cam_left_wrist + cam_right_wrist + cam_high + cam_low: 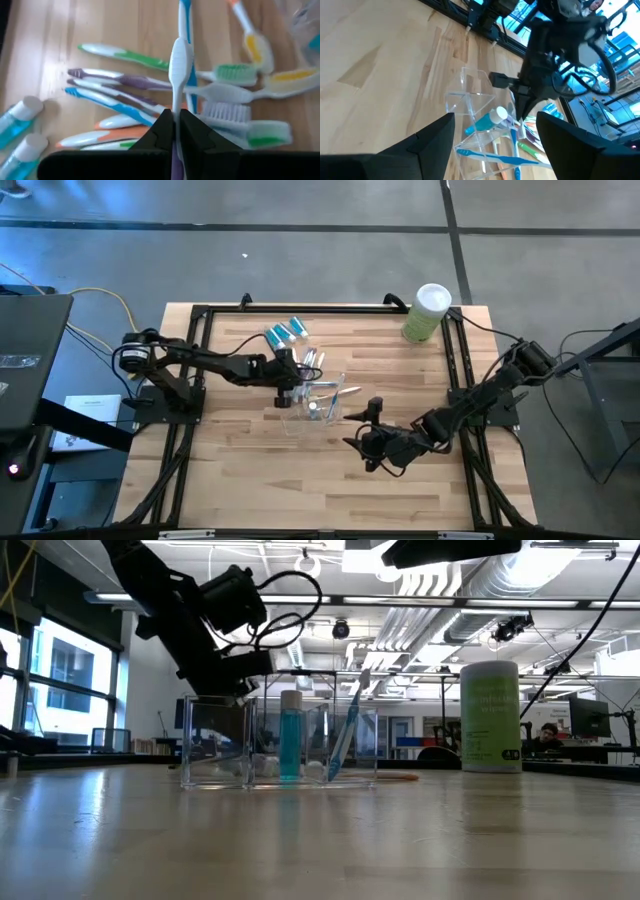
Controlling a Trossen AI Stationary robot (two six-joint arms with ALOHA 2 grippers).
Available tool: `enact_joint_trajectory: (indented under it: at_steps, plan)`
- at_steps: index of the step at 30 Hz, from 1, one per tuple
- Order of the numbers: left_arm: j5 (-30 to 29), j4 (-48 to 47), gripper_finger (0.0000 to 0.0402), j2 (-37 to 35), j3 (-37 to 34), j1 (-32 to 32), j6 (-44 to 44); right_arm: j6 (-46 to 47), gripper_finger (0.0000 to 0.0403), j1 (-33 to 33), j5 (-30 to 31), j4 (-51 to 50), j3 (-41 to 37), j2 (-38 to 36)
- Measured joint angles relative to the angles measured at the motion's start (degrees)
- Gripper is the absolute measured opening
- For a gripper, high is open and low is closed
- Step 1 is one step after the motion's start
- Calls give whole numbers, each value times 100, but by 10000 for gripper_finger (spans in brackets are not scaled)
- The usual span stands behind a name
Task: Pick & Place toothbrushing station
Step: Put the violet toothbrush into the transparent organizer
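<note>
The left gripper [176,131], its fingers clenched on a purple-handled toothbrush [179,65], hangs above the scattered brushes (mid-tabletop, beside the clear organizer [312,402]); the right gripper [366,438] waits, fingers spread, over bare wood nearer the front edge.

Slim multicoloured toothbrushes [125,95] are scattered flat beside a clear plastic organiser [280,745], where a teal toothpaste tube [290,740] is stood upright.

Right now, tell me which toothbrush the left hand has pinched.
The purple-handled toothbrush with the white head, clamped between the left hand's closed fingers. It stands out from the fingers, lifted above the others, which lie loose on the table.
</note>
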Motion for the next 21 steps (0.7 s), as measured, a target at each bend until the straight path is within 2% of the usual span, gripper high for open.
enact_joint_trajectory:
  at_steps: [9, 12, 16, 21]
  plan:
    - [-15, 2, 5, -489, 2, -394, 51, 126, 272, -72, -4, -24, 2, 0]
    - [-204, -23, 5, -748, 2, -495, 44, 137, 272, -72, -7, -66, 2, 0]
    - [-727, -4, 5, -1171, 2, -689, -26, 180, 272, -70, -2, -151, 0, 0]
    - [-1776, 298, 4, -1788, 2, -1103, -175, 248, 272, -70, 4, -180, 0, 0]
